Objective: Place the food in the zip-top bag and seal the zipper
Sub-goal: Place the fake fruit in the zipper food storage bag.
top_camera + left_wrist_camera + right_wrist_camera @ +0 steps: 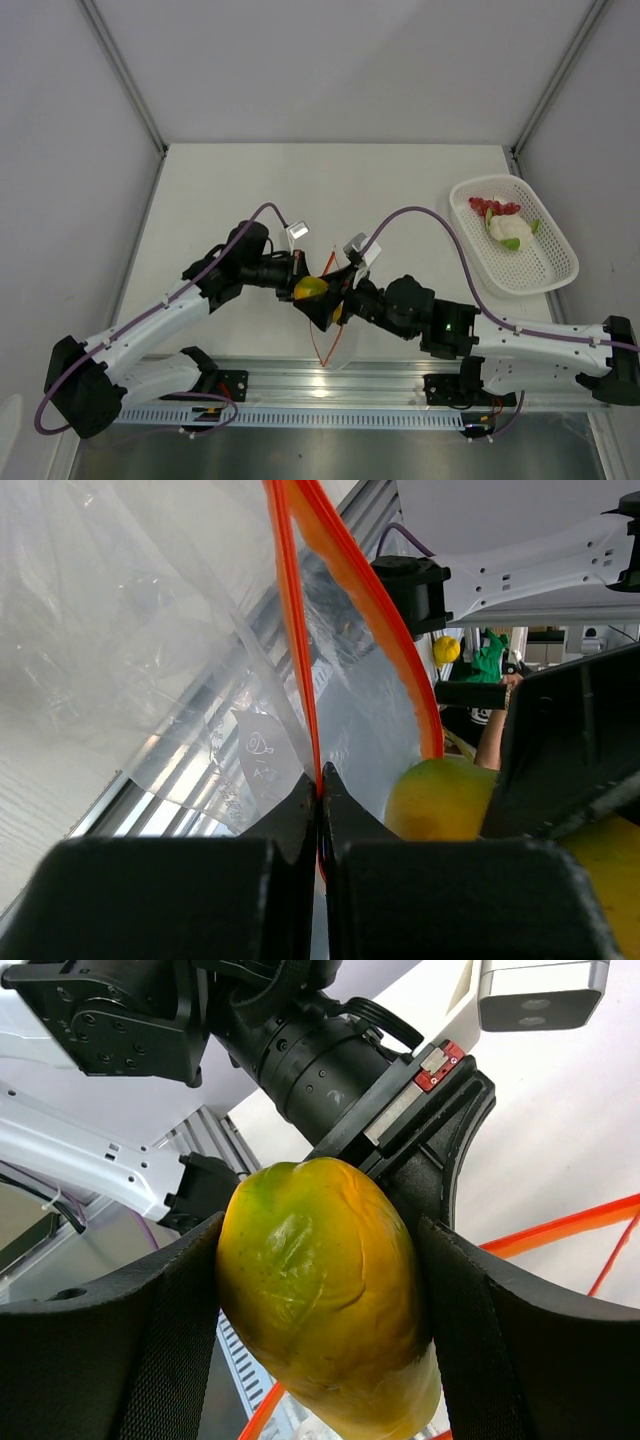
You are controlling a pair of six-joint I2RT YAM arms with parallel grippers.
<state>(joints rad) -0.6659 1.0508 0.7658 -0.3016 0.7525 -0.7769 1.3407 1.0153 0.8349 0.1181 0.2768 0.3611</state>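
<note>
My left gripper (pixel 321 780) is shut on the orange-red zipper (pixel 292 630) strip of the clear zip-top bag (pixel 130 630) and holds the bag's mouth open above the near edge of the table. My right gripper (pixel 320 1290) is shut on the yellow-orange fruit (pixel 320 1290), right at the bag's mouth. In the top view the two grippers meet at the fruit (pixel 311 288), with the bag (pixel 335 340) hanging below. A dark red grape bunch (pixel 494 207), a whitish piece (pixel 508 229) and a green piece (pixel 533 226) lie in the white mesh basket (pixel 560 270).
The white oval basket stands at the table's right edge. A metal rail (pixel 330 385) runs along the near edge under the hanging bag. Purple cables (pixel 430 215) loop over both arms.
</note>
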